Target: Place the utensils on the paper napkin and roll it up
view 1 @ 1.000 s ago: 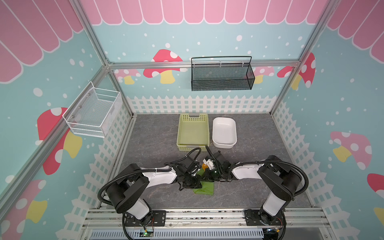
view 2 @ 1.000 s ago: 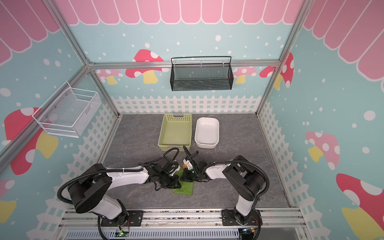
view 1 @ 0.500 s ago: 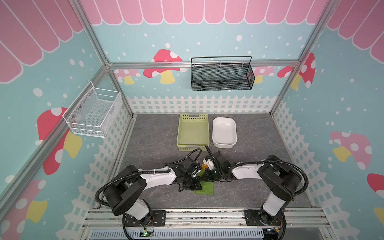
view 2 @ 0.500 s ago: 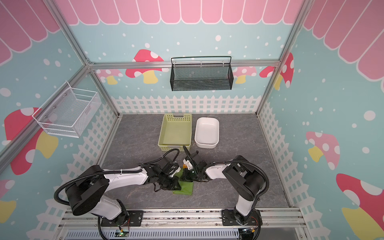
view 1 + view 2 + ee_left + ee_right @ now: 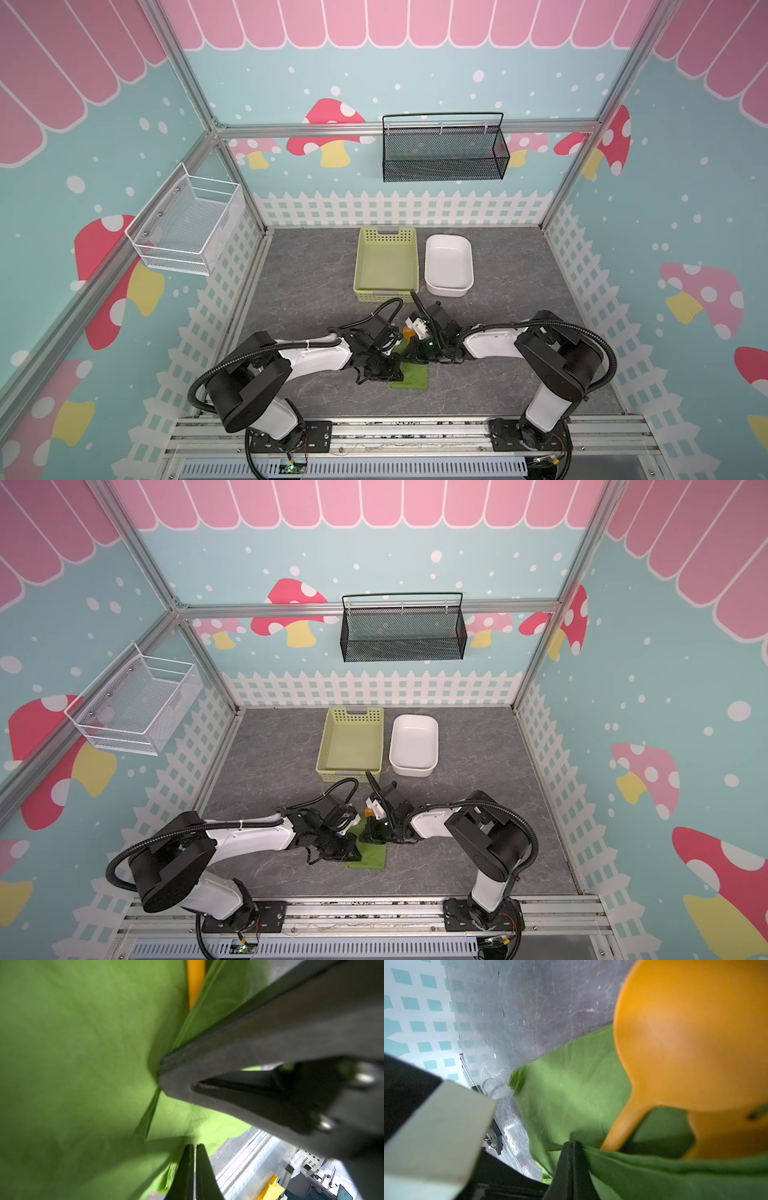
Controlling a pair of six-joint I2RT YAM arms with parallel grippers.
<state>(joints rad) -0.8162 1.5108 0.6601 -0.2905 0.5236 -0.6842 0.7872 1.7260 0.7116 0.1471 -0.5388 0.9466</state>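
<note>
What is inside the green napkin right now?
An orange spoon lies in the paper napkin, its round bowl and upper handle sticking out. A second orange piece shows beside it. The green paper covers their lower ends, so any third utensil cannot be seen.

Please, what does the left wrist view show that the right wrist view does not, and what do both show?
Only the left wrist view: a slim orange handle lying between green folds. Only the right wrist view: the round bowl of the spoon and the fence-printed wall. Both: the paper napkin, with the left end effector and the right end effector each shut on it in its own view.
</note>
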